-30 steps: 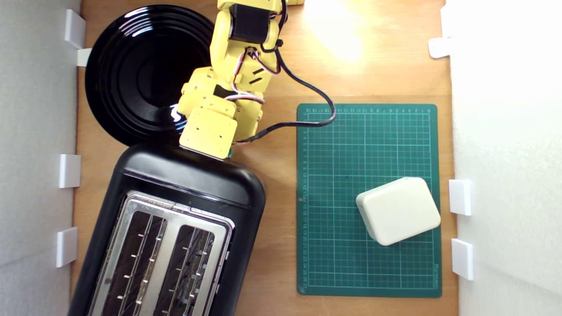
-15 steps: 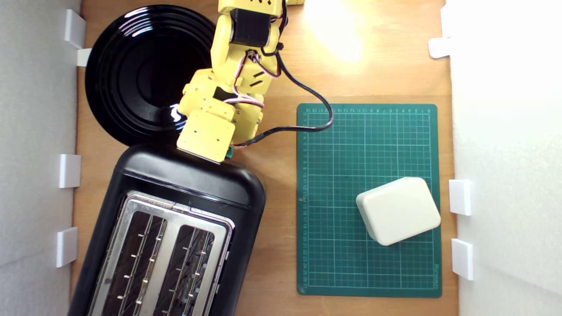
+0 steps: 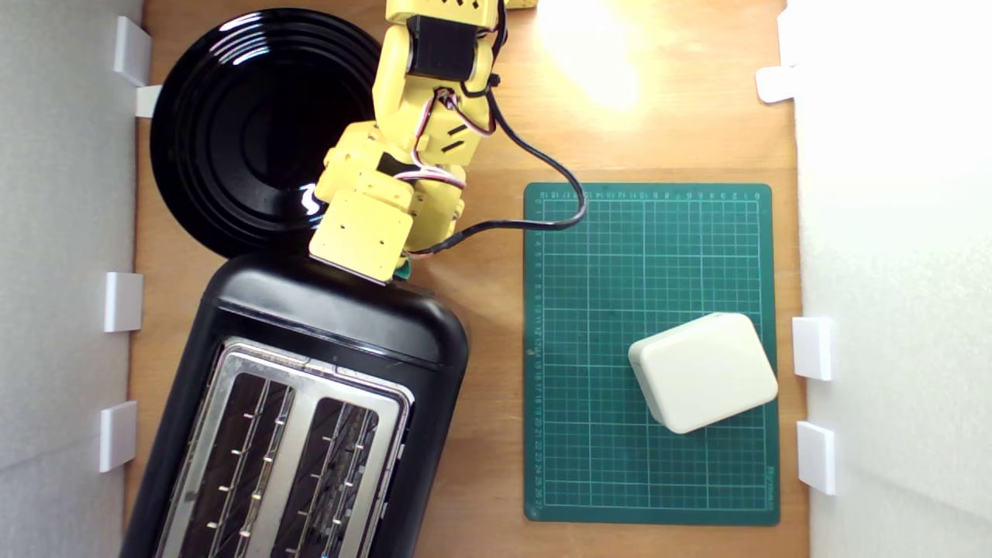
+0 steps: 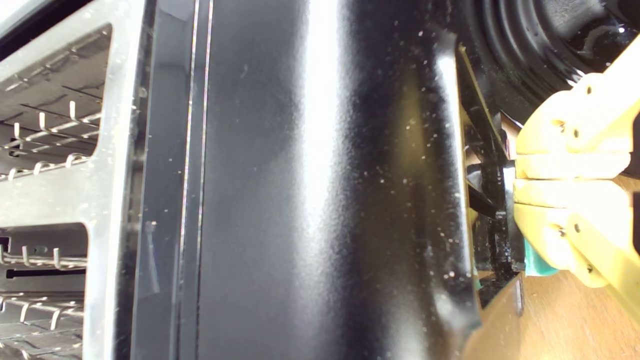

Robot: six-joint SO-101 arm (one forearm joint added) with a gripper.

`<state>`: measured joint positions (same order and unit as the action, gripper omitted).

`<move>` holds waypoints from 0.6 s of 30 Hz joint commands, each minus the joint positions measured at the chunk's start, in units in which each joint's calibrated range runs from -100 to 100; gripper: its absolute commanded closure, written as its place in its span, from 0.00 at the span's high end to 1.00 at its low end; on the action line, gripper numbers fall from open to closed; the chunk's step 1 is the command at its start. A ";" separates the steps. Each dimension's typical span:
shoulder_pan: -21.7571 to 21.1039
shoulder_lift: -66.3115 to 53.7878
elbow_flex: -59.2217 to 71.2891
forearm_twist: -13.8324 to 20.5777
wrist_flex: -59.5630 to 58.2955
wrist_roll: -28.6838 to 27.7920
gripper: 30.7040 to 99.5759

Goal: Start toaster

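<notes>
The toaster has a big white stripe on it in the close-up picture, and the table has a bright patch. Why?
Wrist view: the stripe is lamp glare on the toaster, whose black side is glossy. Exterior view: the same light washes out the wooden table near the top edge, and small highlights shine on the black plate.

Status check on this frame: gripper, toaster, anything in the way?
Gripper shut, empty, at the toaster's end by the green lever tab. Both slots look empty. Black plate just left of the arm; nothing blocking.
</notes>
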<state>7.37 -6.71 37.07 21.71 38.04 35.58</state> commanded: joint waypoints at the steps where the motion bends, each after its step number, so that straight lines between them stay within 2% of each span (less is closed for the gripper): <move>1: 0.57 9.21 3.86 0.05 -4.25 0.04 0.01; 18: 0.09 -4.61 1.41 0.05 -4.00 0.10 0.01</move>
<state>7.55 -11.38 38.46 21.71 37.19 35.58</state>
